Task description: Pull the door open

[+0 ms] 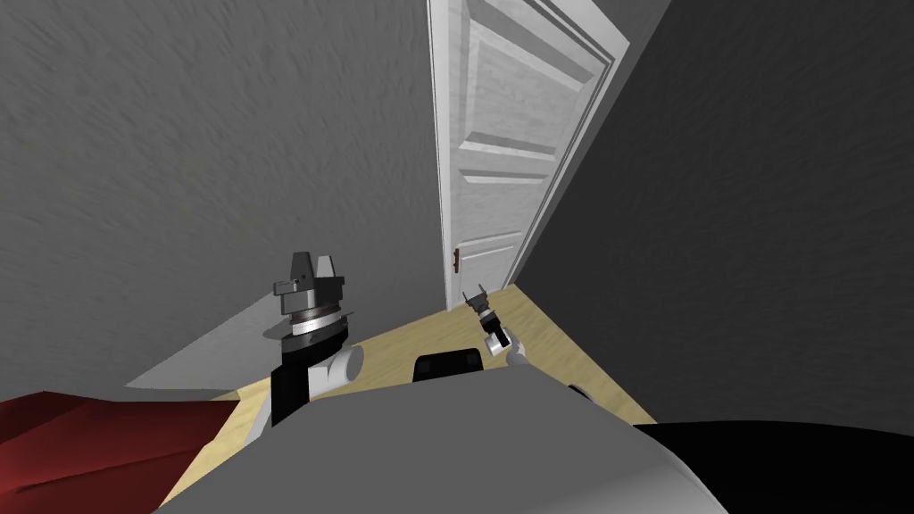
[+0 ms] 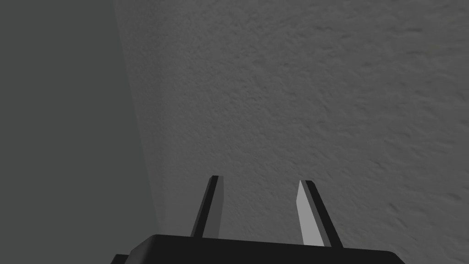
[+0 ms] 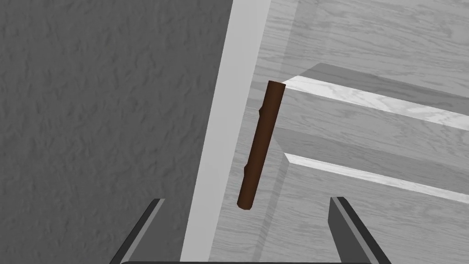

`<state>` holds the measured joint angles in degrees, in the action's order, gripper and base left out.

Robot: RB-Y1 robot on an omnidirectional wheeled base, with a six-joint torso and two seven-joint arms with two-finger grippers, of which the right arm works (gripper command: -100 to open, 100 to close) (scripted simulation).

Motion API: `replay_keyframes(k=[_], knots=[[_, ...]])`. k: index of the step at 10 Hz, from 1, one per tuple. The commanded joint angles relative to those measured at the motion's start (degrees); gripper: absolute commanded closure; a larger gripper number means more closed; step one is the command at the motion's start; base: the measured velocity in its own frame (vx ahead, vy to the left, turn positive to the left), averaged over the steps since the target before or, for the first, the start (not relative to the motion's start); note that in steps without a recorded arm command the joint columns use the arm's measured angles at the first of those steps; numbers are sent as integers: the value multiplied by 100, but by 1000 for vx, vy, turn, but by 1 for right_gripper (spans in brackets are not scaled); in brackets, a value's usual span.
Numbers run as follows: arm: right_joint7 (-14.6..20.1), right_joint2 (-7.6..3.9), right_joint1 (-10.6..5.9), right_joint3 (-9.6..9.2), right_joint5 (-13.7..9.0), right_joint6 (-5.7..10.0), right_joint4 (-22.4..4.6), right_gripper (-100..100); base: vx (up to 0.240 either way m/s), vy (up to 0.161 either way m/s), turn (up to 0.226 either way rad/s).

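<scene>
A white panelled door (image 1: 504, 143) stands in its frame at the end of a narrow passage between grey walls. A short dark brown bar handle (image 1: 455, 261) is fixed near the door's left edge. My right gripper (image 1: 474, 298) is open and held out just short of the handle, a little below it. In the right wrist view the brown handle (image 3: 260, 144) stands ahead between the fingers (image 3: 350, 229), apart from them, on the white door (image 3: 366, 137). My left gripper (image 1: 312, 266) is raised at the left by the grey wall, its fingers (image 2: 308, 213) open and empty.
Grey walls (image 1: 178, 161) close in on both sides of the door. A pale wood floor (image 1: 535, 330) runs up to the threshold. A dark red object (image 1: 80, 437) lies low at my left. A black area (image 1: 803, 464) shows at the lower right.
</scene>
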<state>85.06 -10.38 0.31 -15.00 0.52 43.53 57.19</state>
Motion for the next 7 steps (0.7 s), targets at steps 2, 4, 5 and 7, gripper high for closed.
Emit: replay_keyframes(k=[2,4,5,7], knots=[[332,-26,-139,-50,2,94,-329,-100,92,42,-49],[546,-46,-217,-84,5,142,-523,-100,99,22,-41],[653,-57,-256,-102,6,167,-620,-100,93,16,-40],[866,-77,-334,-136,8,215,-813,-100,81,28,-44]])
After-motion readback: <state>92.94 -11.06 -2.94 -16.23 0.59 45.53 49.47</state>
